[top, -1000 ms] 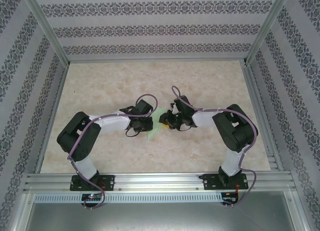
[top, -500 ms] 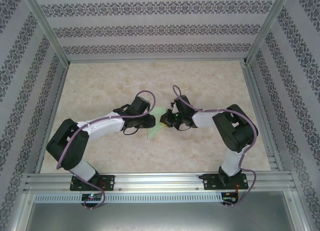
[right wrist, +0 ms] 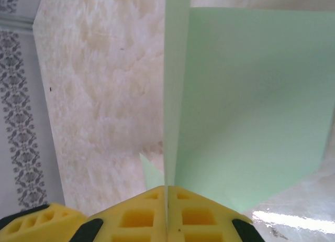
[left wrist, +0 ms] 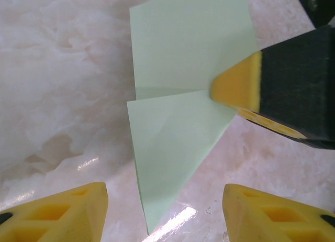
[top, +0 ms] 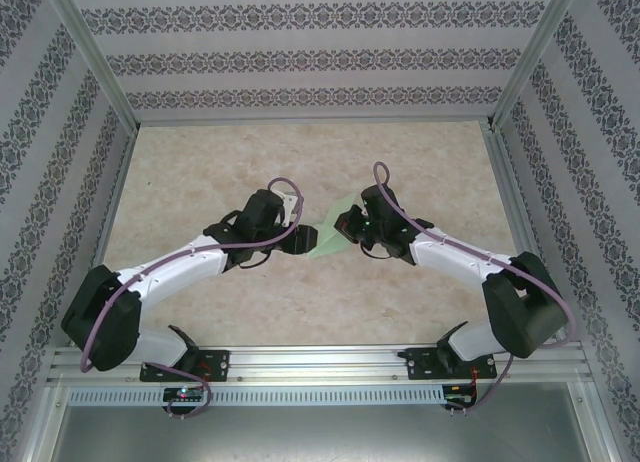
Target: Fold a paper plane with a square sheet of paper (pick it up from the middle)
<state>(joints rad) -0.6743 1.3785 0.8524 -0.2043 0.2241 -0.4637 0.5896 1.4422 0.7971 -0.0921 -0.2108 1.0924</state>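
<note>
The square sheet of paper is folded into a pale green paper plane [top: 328,241] with a sharp point and a raised centre fold. My right gripper [right wrist: 167,192] is shut on that upright fold [right wrist: 175,85], with a wing [right wrist: 246,106] spreading to one side. In the left wrist view the paper plane [left wrist: 178,132] lies just ahead of my left gripper [left wrist: 163,200], which stands open and touches nothing; its point reaches between the yellow fingertips [left wrist: 78,205]. The right gripper's fingers [left wrist: 238,87] pinch the plane's centre fold. From above, my left gripper [top: 298,242] and right gripper [top: 347,230] face each other across the paper.
The marble-patterned table [top: 300,162] is bare round the arms. Patterned walls and metal posts [top: 95,62] fence the back and sides. An aluminium rail [top: 320,362] runs along the near edge under the arm bases.
My left gripper opened and let go of the paper. The right gripper closed on the centre fold, and both arms rose higher above the table, carrying the paper slightly back and right.
</note>
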